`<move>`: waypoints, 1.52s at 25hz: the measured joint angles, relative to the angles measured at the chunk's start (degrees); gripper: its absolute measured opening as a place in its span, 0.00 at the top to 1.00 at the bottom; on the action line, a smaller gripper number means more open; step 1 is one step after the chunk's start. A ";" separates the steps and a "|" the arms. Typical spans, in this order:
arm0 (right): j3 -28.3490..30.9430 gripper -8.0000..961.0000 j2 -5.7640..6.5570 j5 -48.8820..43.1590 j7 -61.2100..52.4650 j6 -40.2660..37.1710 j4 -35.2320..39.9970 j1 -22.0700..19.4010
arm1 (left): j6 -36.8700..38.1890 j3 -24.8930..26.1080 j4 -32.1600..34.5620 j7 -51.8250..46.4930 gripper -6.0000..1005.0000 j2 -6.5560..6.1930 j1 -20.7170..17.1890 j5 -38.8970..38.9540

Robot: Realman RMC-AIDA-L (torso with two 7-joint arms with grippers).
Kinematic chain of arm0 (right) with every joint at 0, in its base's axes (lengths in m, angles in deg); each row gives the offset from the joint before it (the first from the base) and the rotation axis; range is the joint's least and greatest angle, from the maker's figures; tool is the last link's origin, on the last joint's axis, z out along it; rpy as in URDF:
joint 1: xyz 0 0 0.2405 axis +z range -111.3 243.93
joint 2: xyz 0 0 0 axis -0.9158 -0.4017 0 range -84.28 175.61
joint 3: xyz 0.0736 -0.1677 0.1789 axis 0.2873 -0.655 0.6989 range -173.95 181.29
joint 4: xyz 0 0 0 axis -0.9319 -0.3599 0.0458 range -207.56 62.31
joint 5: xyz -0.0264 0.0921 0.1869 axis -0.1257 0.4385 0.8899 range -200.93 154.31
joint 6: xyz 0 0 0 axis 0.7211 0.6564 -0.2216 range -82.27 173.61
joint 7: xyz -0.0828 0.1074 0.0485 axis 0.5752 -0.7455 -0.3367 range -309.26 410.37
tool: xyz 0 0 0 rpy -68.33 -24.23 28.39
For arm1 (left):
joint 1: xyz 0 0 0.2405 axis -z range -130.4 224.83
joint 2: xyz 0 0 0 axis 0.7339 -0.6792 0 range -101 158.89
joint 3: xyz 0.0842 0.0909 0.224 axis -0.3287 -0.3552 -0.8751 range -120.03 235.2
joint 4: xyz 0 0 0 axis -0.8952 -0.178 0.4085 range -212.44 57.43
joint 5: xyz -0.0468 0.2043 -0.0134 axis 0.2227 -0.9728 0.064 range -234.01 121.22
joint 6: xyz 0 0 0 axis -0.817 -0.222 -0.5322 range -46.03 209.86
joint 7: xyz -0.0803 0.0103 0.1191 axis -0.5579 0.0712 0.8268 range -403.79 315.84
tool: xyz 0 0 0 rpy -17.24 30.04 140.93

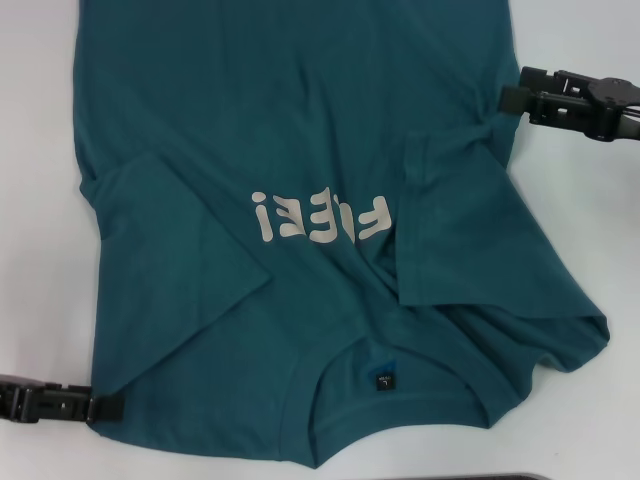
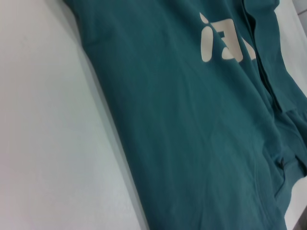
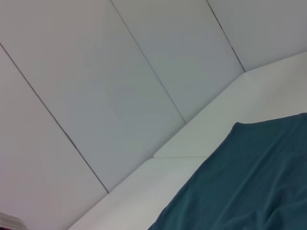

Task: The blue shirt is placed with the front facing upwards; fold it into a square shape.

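Observation:
The blue shirt [image 1: 300, 150] lies front up on the white table [image 1: 40, 200], its pale lettering [image 1: 320, 218] in the middle. Its collar and small black neck label [image 1: 382, 380] are at the near edge. Both sleeves are folded inward over the chest: one [image 1: 170, 240] on the left, one [image 1: 480, 240] on the right. My left gripper [image 1: 105, 407] rests low at the shirt's near left corner, touching its edge. My right gripper [image 1: 512, 98] is well above the shirt's far right side edge, where creases in the cloth [image 1: 470, 135] run toward it. The left wrist view shows the shirt [image 2: 201, 134] and part of the lettering [image 2: 223, 43].
The white table [image 3: 201, 134] ends at a pale panelled wall [image 3: 120, 72] in the right wrist view, where the shirt's hem [image 3: 240, 182] also shows. Bare tabletop [image 1: 590, 200] lies left and right of the shirt. A dark strip [image 1: 520, 476] sits at the near edge.

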 joint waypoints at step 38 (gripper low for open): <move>-0.09 0.05 0.00 -0.39 -0.62 0.29 0.00 0.30 | 4.17 -0.83 -0.72 -0.55 0.10 -0.35 2.40 -0.90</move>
